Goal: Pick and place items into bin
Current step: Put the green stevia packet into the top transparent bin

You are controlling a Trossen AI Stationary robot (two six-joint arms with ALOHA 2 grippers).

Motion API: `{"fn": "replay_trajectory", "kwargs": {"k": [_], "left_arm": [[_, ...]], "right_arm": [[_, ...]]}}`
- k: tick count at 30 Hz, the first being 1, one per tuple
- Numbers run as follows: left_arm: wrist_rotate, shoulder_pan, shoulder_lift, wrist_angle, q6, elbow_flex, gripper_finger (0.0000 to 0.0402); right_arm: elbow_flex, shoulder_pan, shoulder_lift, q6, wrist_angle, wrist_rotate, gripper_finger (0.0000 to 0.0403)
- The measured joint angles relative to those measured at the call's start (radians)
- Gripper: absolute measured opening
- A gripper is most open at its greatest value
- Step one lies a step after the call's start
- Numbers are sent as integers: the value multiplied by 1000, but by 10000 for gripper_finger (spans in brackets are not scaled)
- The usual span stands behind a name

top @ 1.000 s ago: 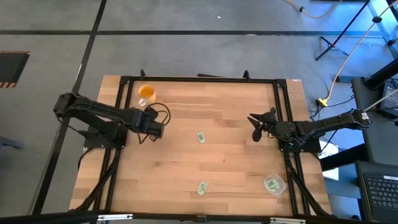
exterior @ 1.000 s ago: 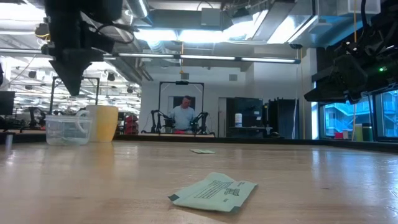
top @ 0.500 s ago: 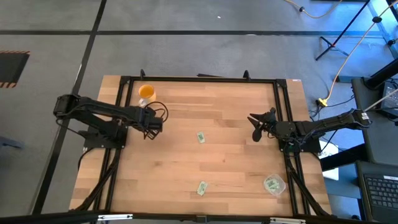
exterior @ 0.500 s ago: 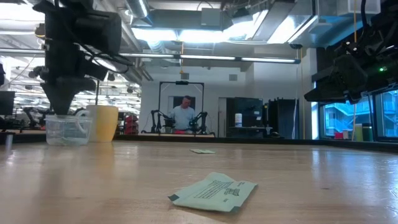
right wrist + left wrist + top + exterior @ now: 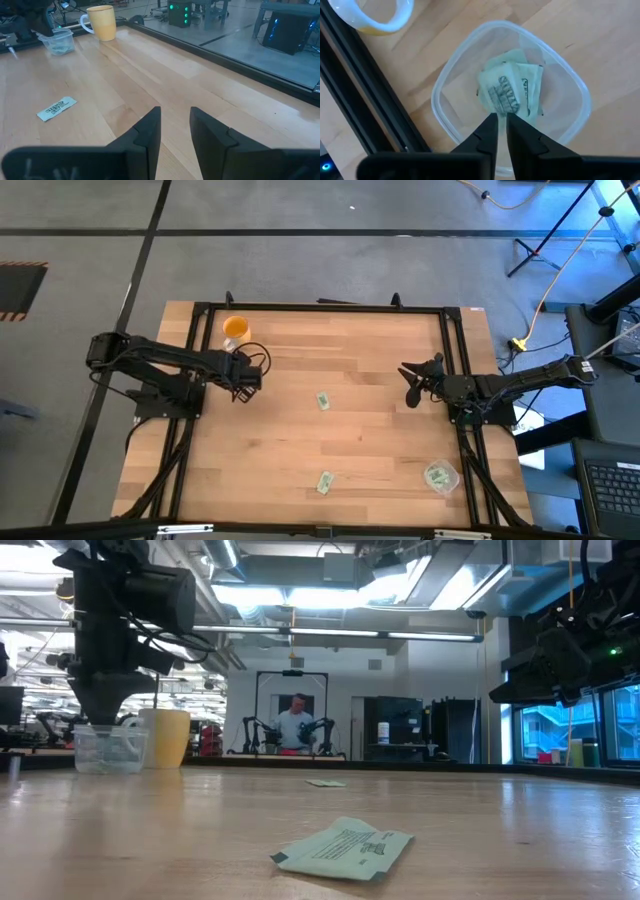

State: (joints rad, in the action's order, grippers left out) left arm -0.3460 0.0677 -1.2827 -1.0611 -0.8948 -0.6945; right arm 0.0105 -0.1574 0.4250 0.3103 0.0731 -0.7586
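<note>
A clear plastic bin [image 5: 570,90] stands near the table's far left, beside the orange cup [image 5: 235,330]. Light green packets [image 5: 531,92] lie in it. My left gripper [image 5: 501,119] points down just above the bin [image 5: 110,748], starting to open. My right gripper [image 5: 410,385] hovers open [image 5: 175,125] at the table's right side, touching nothing. One loose packet [image 5: 323,400] lies flat mid-table, also seen as the packet [image 5: 56,108] in the right wrist view. Another packet [image 5: 325,481] lies by the near edge, close to the low camera [image 5: 345,848]. My left gripper has its two fingertips slightly apart above a green packet, coming from above and pointing down. The packet's printed face [image 5: 502,95] bulges toward the camera over the bin's inside. Whether it rests on the packets below cannot be told.
A second clear container [image 5: 440,476] with green packets sits near the table's near right corner. A black frame [image 5: 320,308] runs around the table's edges. A person stands far behind the table [image 5: 297,725].
My left gripper moved a short way toward the table's far left, over the clear bin, and came down until its tips stood just above the rim. It has kept nearly still for the last half second.
</note>
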Motion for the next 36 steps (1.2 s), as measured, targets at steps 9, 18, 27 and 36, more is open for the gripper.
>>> {"fn": "replay_trajectory", "kwargs": {"k": [9, 18, 27, 36], "left_arm": [[1, 0, 0, -16, 47, -20, 75], [-22, 0, 0, 22, 215, -181, 82], [125, -11, -38, 510, 594, -208, 92], [260, -7, -212, 822, 813, -208, 123]], "right_arm": [[0, 0, 0, 1, 0, 0, 106], [0, 0, 0, 0, 0, 0, 106], [0, 0, 0, 0, 0, 0, 106], [0, 0, 0, 0, 0, 0, 106]]}}
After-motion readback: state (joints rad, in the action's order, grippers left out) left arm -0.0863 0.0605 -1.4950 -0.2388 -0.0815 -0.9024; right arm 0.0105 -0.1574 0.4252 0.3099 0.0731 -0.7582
